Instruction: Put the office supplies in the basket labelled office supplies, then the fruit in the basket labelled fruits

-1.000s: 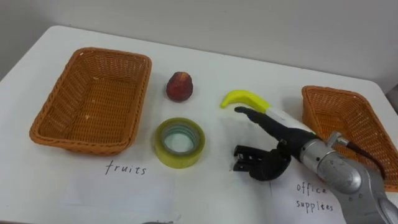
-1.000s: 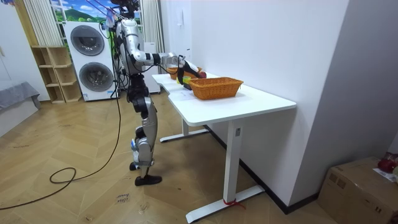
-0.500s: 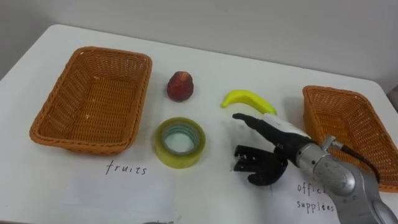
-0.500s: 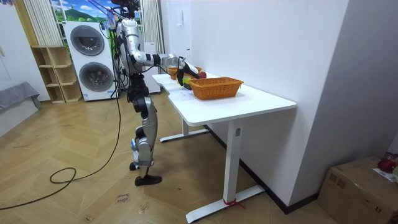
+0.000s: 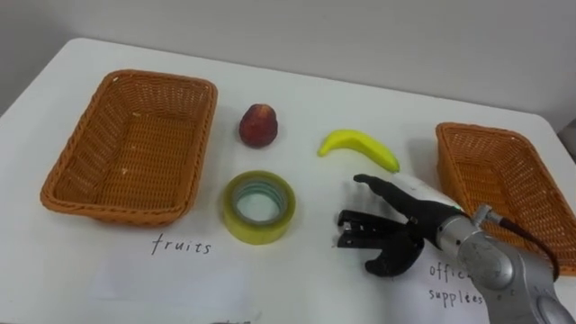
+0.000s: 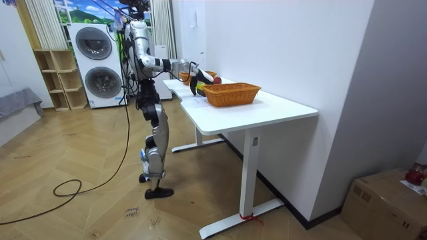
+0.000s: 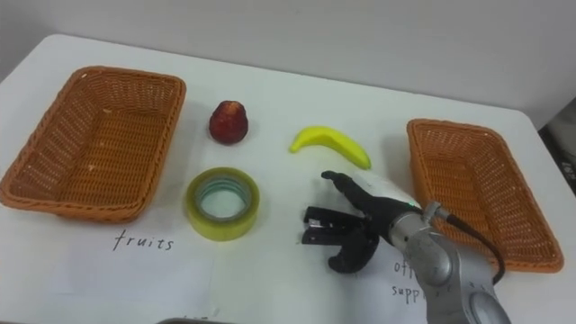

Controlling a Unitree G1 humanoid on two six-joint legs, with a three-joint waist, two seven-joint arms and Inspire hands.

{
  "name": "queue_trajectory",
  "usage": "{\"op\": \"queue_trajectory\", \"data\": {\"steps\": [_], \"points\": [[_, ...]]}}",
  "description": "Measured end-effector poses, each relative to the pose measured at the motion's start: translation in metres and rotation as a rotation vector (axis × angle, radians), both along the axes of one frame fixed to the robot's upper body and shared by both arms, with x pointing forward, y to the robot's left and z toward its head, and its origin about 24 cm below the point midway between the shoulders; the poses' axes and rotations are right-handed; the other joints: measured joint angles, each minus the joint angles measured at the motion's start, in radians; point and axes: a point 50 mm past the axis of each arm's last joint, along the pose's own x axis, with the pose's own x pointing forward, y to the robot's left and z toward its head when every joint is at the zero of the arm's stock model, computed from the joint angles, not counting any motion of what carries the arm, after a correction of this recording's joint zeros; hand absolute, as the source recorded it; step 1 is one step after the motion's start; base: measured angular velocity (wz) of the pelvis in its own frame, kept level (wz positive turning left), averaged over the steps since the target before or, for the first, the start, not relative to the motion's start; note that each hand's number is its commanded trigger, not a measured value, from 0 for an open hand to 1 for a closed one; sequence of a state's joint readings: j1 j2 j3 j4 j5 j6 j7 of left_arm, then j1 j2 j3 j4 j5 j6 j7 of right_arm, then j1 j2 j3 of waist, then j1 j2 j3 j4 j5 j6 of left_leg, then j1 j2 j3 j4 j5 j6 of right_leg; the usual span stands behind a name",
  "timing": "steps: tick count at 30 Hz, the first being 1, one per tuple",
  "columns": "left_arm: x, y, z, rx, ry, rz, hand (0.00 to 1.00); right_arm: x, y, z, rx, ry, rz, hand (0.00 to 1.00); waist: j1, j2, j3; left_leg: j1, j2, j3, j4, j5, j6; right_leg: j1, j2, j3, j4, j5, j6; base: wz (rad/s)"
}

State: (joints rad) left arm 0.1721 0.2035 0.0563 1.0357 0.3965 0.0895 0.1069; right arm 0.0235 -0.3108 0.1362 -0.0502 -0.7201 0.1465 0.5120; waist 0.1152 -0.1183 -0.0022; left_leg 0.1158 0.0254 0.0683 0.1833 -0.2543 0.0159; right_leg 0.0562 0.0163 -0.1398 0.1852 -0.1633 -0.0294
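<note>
Since a second ago your right hand (image 5: 416, 219) has been drawing back from the banana (image 5: 358, 148). The finger that was reaching up to the fruit's near edge is now sitting well short of it, with bare table (image 5: 306, 99) showing between them, and the wrist is riding lower, toward you. What looks like a black stapler (image 5: 362, 229) isn't shifting. It is lying just right of the tape roll (image 5: 260, 230), its long axis running left to right, its split two-bar end pointing left at the roll and its rear end tucked in by your palm. Your hand is hanging loose around it, not clamping. The fingers (image 5: 378, 186) are arching over its far side with a strip of table showing between, and the thumb is hooking round the near side, also apart from it. The banana is lying between the red fruit (image 5: 258, 125) and the right basket (image 5: 454, 171), long axis left to right, its right end dipping slightly toward you and its curve bowing away from you. The red fruit is sitting just beside the far right corner of the left basket (image 5: 108, 205), and the tape roll is lying flat, hole up, near that basket's near right corner. All four things are resting on the table, outside the baskets. In the room view you are standing upright at the table's far end, right arm reaching out over it.
</note>
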Motion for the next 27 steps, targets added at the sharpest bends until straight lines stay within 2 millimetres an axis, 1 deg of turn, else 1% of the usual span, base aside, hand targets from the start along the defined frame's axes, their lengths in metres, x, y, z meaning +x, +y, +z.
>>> {"op": "queue_trajectory", "data": {"steps": [5,11,17,21,27], "points": [[0.0006,0.0005,0.0006,0.015,-0.005,0.003,0.00,-0.0002,0.0001,-0.0017,0.005,0.004,-0.014,0.00,-0.001,0.000,0.0005,-0.001,0.000,0.000,0.001,0.000,0.000,-0.001,-0.002,0.000,0.001,0.000,0.000,0.00],[0.0009,0.0004,0.0018,0.018,-0.019,0.012,0.00,0.0001,0.0033,-0.0021,0.002,0.000,-0.024,0.00,-0.001,-0.001,0.0009,0.001,0.000,0.000,-0.012,0.000,0.000,-0.001,0.004,0.000,0.001,0.002,-0.001,0.00],[0.0021,-0.0041,0.0009,0.024,-0.019,-0.024,0.00,0.0007,0.0033,-0.0028,0.002,-0.025,-0.037,0.00,-0.002,-0.001,0.0014,0.004,-0.001,0.000,-0.009,0.001,0.002,0.001,0.003,0.003,-0.001,0.003,0.002,0.00],[0.0020,-0.0041,0.0009,0.025,-0.019,-0.024,0.00,0.0005,0.0023,-0.0057,0.001,-0.021,-0.046,0.00,-0.002,0.001,0.0040,0.017,-0.001,0.001,-0.013,0.001,0.002,0.013,0.003,0.003,-0.003,0.003,0.002,0.00],[0.0025,-0.0064,0.0004,0.025,-0.015,-0.043,0.00,-0.0007,0.0065,-0.0079,0.001,-0.007,-0.033,0.00,0.001,0.002,0.0047,0.017,0.001,0.001,-0.020,0.001,0.002,0.013,0.005,-0.001,-0.002,0.004,0.001,0.00]]}}
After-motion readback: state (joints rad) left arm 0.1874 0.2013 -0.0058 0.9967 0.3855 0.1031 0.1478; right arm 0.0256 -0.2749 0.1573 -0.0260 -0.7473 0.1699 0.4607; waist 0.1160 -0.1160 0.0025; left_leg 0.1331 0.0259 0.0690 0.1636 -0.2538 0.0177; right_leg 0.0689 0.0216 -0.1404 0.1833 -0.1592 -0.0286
